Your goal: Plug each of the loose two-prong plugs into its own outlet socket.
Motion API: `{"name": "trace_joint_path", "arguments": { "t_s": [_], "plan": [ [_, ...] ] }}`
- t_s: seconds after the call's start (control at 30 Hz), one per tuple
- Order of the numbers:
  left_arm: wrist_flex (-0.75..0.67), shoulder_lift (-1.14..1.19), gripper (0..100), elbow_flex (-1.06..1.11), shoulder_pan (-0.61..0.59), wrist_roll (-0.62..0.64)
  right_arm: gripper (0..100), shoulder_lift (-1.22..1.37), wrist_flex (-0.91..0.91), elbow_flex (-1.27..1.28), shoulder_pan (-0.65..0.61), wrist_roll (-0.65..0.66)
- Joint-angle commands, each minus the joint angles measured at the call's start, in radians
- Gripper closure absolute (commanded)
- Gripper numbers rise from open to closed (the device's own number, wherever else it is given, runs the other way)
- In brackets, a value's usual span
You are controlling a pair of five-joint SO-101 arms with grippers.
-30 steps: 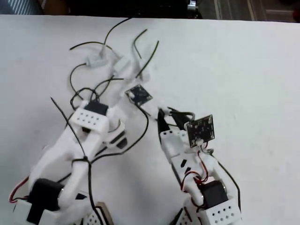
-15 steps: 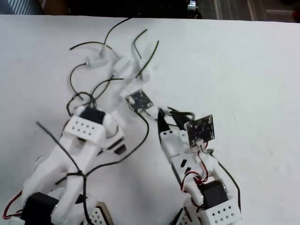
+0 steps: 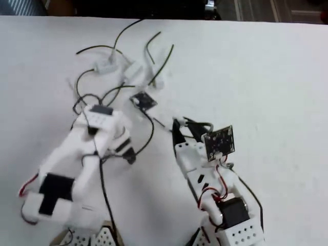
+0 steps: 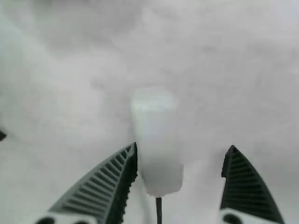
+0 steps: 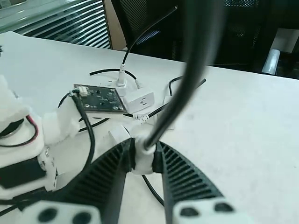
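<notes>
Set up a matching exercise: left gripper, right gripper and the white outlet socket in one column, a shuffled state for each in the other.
Things:
1. left gripper
2. right gripper
3. white outlet socket

States:
A. shut on a corded white plug whose black cable runs up past the camera
B. lying on the table, nothing plugged into the face that shows
C. open, one finger on each side of a loose white plug

Pairs: 1-C, 2-A, 3-B.

White plug (image 5: 141,161), black cord (image 5: 187,70); plain white table (image 3: 271,77).
</notes>
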Motion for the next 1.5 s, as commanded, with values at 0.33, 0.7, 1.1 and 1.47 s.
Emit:
{"name": "trace_joint_path", "arguments": {
  "t_s": [0.33, 0.7, 1.1, 1.47],
  "plan": [
    [0.218, 0.082, 71, -0.402, -0.14, -0.063, 98.1, 0.005, -0.024, -0.005, 0.012, 0.002],
    [0.258, 0.048, 71, -0.422, -0.148, -0.071, 98.1, 0.007, -0.024, -0.005, 0.012, 0.002],
    [0.265, 0.056, 71, -0.4, -0.101, -0.064, 98.1, 0.007, -0.024, -0.005, 0.012, 0.002],
    [-0.009, 0.053, 71, -0.269, -0.26, -0.068, 98.1, 0.007, -0.024, -0.005, 0.012, 0.002]
  ]
}}
